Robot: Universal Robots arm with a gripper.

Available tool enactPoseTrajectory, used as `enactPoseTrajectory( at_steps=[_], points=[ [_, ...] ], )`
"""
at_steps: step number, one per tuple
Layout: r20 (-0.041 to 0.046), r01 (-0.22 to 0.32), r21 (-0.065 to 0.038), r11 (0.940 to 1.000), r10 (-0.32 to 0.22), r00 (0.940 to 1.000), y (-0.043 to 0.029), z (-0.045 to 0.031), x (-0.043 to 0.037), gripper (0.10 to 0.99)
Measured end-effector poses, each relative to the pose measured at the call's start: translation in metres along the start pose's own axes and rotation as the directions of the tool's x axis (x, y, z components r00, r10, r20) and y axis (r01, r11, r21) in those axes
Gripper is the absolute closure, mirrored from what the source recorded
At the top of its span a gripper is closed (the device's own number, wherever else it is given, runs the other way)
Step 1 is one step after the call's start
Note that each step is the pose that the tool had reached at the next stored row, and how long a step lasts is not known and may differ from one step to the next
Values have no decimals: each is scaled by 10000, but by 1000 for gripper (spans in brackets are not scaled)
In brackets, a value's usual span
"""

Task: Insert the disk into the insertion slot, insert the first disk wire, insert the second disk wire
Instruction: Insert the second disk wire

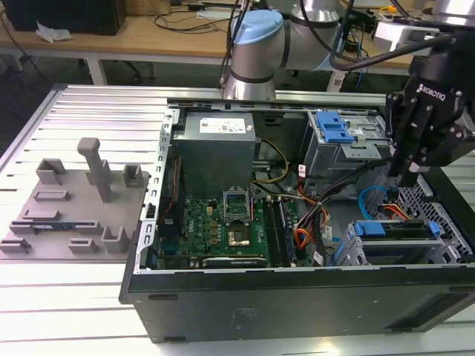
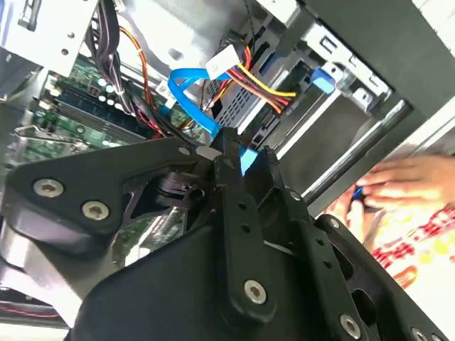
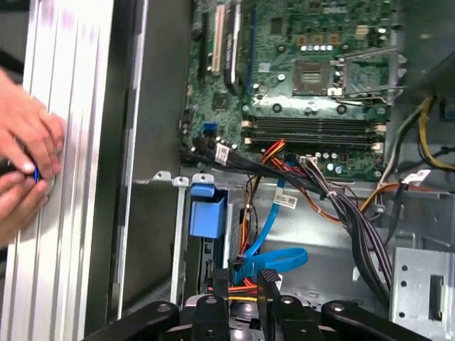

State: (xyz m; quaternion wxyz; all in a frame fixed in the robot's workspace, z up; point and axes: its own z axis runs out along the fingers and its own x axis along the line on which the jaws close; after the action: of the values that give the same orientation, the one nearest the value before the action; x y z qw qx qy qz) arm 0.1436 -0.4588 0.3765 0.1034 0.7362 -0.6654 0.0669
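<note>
Jaws of the gripper (image 1: 407,178) part open above the blue wire (image 3: 284,257), low over the slot (image 1: 444,222) at the exterior view's right. Disk (image 1: 393,228) already sitting inside that slot. Hand (image 3: 25,167) outside the case (image 1: 297,297).

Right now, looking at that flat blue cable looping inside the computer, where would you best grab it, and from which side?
Grip the blue cable at the stiff plug on its end, not the floppy loop, which would bend away. Come down through the open side of the case, pinching the plug's flat faces. The end effector does not hold it yet.
</note>
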Motion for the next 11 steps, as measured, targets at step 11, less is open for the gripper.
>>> enactPoseTrajectory(
  at_steps=[11],
  points=[
    [-146,588,439,9973,-583,9982,154,79,-35,784]
  ],
)
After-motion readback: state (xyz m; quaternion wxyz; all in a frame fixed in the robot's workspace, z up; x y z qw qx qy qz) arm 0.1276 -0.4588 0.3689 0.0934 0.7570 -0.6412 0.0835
